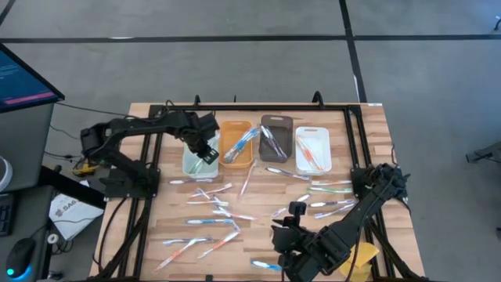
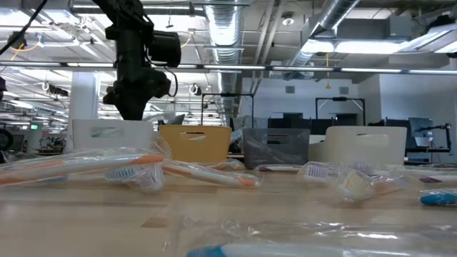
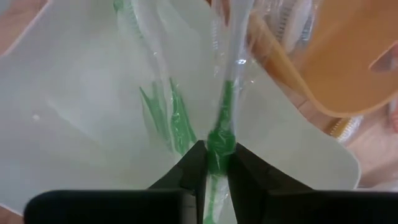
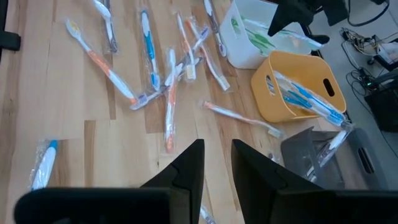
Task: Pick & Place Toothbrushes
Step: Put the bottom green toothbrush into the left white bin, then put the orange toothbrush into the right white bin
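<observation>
Many wrapped toothbrushes (image 1: 213, 205) lie loose on the wooden table, also seen in the right wrist view (image 4: 169, 87) and close up in the low view (image 2: 107, 167). My left gripper (image 1: 207, 153) hangs over the pale green bin (image 1: 194, 160) at the far left, shut on a green toothbrush (image 3: 221, 127). The orange bin (image 1: 236, 145), grey bin (image 1: 275, 139) and white bin (image 1: 313, 149) each hold some toothbrushes. My right gripper (image 4: 217, 163) hovers nearly shut over the table's near middle (image 1: 283, 233), touching nothing. My left gripper pinches the green toothbrush in its clear wrapper between its two fingertips (image 3: 194, 165), on the green handle (image 3: 219, 149). The fingers come from above, over the pale green bin (image 3: 74, 112). The brush runs on beyond the fingers toward the bin's inside, lifted off its floor.
The four bins stand in a row along the far edge. A yellow lump (image 1: 360, 258) sits at the near right by the right arm. A black frame (image 1: 141, 196) borders the table. Another green toothbrush (image 3: 168, 115) lies in the pale green bin.
</observation>
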`<action>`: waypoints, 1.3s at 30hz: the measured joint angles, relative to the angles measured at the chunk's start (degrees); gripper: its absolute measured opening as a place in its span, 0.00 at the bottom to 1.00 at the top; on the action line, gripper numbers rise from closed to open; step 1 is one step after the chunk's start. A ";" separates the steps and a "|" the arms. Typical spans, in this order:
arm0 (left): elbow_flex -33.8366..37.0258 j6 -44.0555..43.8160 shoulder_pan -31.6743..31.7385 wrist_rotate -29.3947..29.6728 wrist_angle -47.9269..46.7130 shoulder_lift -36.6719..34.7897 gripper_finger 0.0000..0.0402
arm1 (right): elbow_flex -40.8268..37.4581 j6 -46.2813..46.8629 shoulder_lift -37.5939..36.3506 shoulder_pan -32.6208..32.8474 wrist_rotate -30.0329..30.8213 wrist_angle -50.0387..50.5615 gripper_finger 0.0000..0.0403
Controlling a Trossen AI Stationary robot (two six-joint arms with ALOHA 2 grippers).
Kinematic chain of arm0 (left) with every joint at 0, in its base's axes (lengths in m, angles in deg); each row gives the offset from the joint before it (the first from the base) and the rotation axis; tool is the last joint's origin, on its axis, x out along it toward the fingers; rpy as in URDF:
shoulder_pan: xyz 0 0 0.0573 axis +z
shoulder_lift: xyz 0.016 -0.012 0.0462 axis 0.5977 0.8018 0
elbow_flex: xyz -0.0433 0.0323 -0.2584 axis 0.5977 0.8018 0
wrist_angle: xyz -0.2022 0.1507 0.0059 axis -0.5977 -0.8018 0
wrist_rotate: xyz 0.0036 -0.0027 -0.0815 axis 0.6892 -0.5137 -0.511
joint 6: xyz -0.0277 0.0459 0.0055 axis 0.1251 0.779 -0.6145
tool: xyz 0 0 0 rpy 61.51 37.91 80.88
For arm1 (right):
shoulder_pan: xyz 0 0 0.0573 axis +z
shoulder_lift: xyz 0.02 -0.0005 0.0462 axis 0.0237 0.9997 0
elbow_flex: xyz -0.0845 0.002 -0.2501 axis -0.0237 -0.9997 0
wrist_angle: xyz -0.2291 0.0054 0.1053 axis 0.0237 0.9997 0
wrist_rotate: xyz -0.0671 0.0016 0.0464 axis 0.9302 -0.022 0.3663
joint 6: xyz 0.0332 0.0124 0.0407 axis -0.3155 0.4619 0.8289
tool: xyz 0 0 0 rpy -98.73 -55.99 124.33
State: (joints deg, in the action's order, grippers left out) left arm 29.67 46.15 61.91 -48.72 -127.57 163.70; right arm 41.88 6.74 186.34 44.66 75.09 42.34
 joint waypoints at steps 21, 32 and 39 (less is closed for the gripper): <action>0.02 -1.65 0.33 -0.58 -0.68 -1.53 0.31 | -0.04 -0.26 3.97 -1.79 -0.38 7.37 0.18; 0.02 -1.56 -1.09 0.11 2.52 -17.24 0.31 | 0.04 7.36 2.74 -3.78 -15.68 17.65 0.18; 0.01 -1.56 -4.86 1.27 9.79 -22.89 0.31 | 0.04 8.74 1.96 -6.06 -21.26 17.67 0.21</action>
State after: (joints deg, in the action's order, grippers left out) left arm 29.68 44.59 57.05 -47.44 -117.78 140.81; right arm 41.92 15.48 188.31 38.60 53.83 60.02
